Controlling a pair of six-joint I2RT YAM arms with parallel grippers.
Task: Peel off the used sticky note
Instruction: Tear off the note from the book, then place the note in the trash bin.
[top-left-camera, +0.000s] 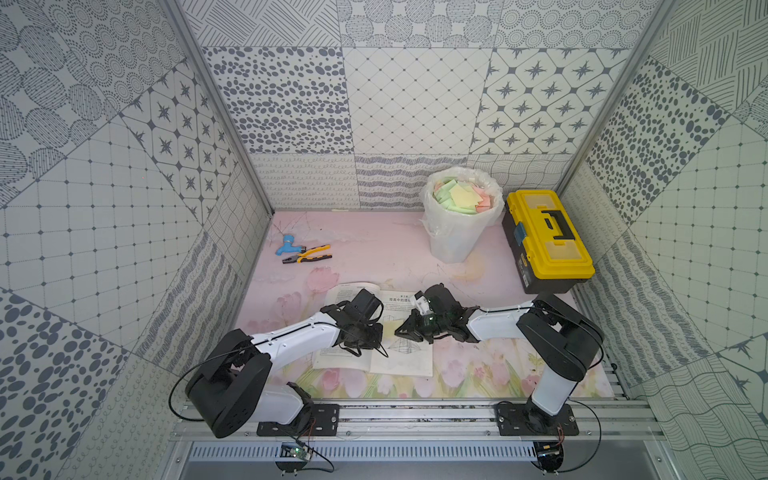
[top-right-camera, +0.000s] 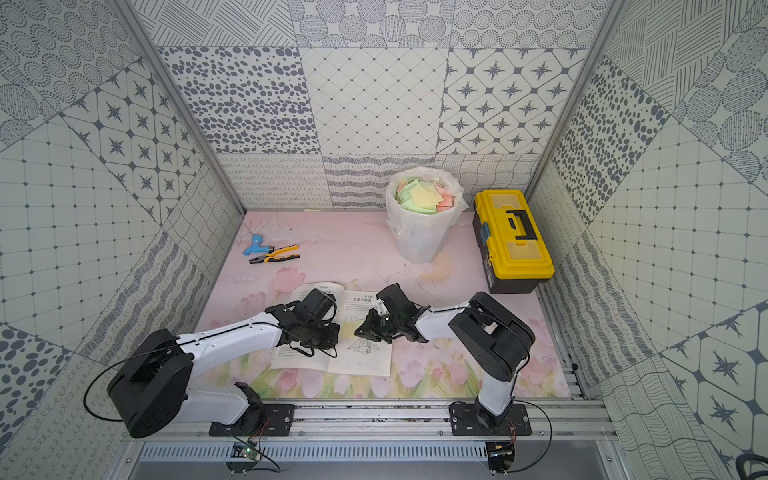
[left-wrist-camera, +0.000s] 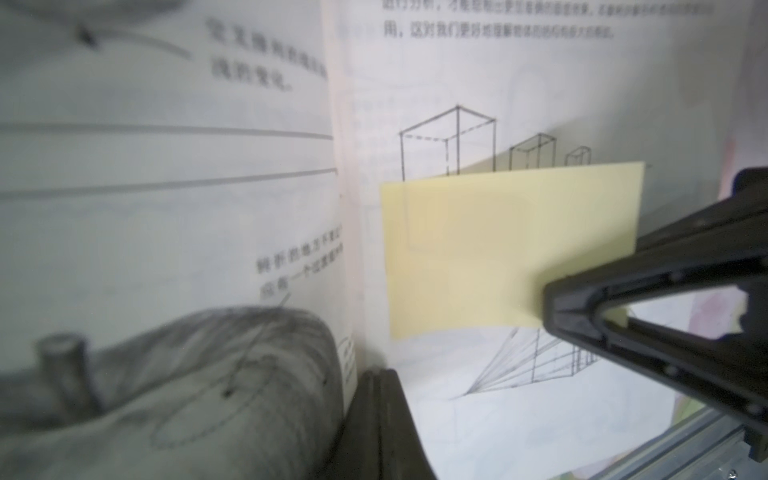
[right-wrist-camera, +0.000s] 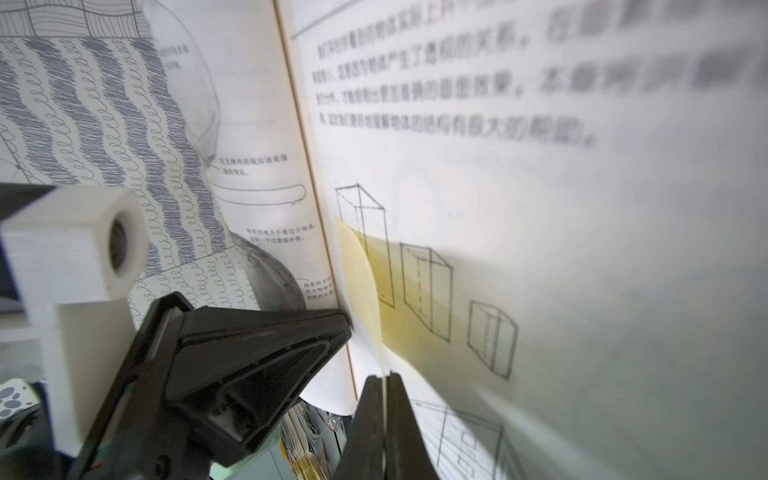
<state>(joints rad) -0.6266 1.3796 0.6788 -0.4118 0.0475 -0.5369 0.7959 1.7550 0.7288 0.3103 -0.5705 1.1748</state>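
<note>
Yellow paper, thin as it comes: the sticky note (left-wrist-camera: 498, 257) is pinched at its free corner between the shut jaws of the right claw (right-wrist-camera: 385, 380), a sliver of the sheet showing in the seam where the two fingers meet. Ahead of that claw the note bows up off the right-hand page of the open book (left-wrist-camera: 166, 166), throwing a shadow on the drawn boxes beneath, while its far edge, the one beside the spine, looks stuck down. Just beside the right claw, tip at the gutter, the left claw (right-wrist-camera: 345, 328) is closed with nothing seen in it and appears to press the book flat. Featherweight and limp, the note would likely crease or tear under a sharp tug, and the thin page under it could lift with the glue. The corner now held, well away from the stuck edge, seems the right purchase, with a slow pull rolling back towards the spine. Well beyond both claws, in a top view, a lined bin (top-left-camera: 451, 245) brimming with discarded notes stands next to a yellow toolbox (top-left-camera: 548, 241)
</note>
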